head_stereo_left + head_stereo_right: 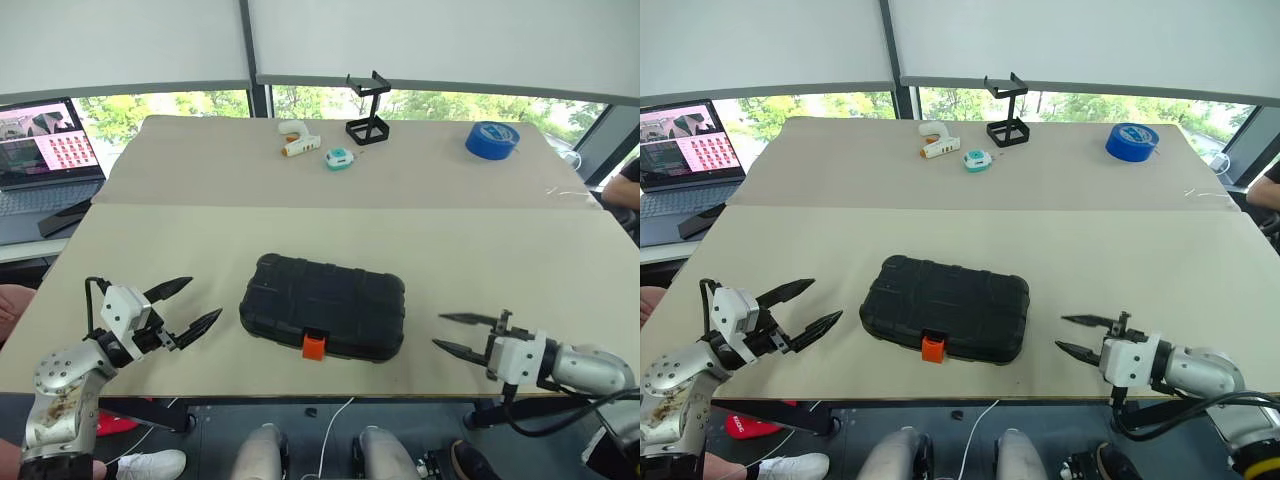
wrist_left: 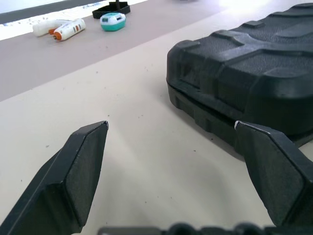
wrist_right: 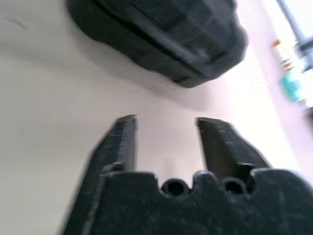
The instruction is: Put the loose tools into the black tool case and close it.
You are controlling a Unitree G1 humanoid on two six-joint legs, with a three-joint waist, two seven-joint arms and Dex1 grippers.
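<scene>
My left gripper [image 1: 185,307] has two black, pointed, wedge-shaped fingers on a white block; behind it sits a silver, rounded wrist housing — scuffed with brownish marks — and a thin black cable loops over the block. My right gripper [image 1: 452,333] matches: black tapered fingers, white block, smooth grey-silver forearm, black cables trailing beneath — two round holes show at its finger base.

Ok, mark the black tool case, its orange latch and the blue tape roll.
black tool case [image 1: 325,300], left eye view, middle of closed lid.
orange latch [image 1: 314,346], left eye view, its front face.
blue tape roll [image 1: 491,139], left eye view, top rim.
</scene>
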